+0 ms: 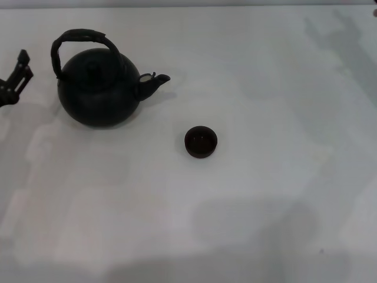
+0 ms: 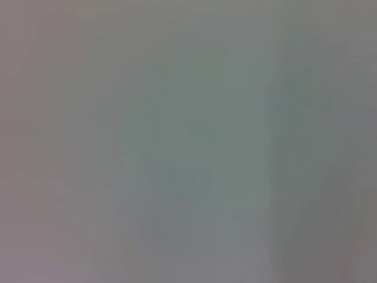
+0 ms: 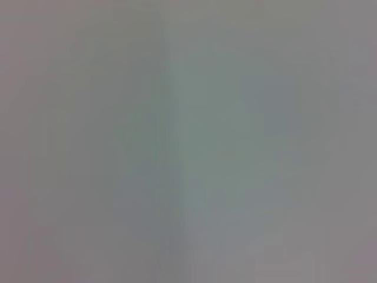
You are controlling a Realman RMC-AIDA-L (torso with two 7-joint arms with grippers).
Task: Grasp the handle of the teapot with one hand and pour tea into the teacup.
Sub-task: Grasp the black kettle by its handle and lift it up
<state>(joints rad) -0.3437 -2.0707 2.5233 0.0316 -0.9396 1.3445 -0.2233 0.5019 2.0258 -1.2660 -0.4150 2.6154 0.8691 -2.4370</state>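
The black round teapot (image 1: pixel 97 88) stands upright on the white table at the left in the head view, its short spout (image 1: pixel 154 81) pointing right. Its dark arched handle (image 1: pixel 79 39) rises over the knobbed lid. The tiny dark teacup (image 1: pixel 201 141) sits upright to the right of the teapot and nearer to me, well apart from the spout. My left gripper (image 1: pixel 26 63) is at the left edge, a short way left of the teapot, open and holding nothing. My right gripper is out of view. Both wrist views show only a plain grey surface.
The white table (image 1: pixel 265 194) stretches wide to the right of and in front of the cup. Soft shadows lie on it at the top right and along the near edge.
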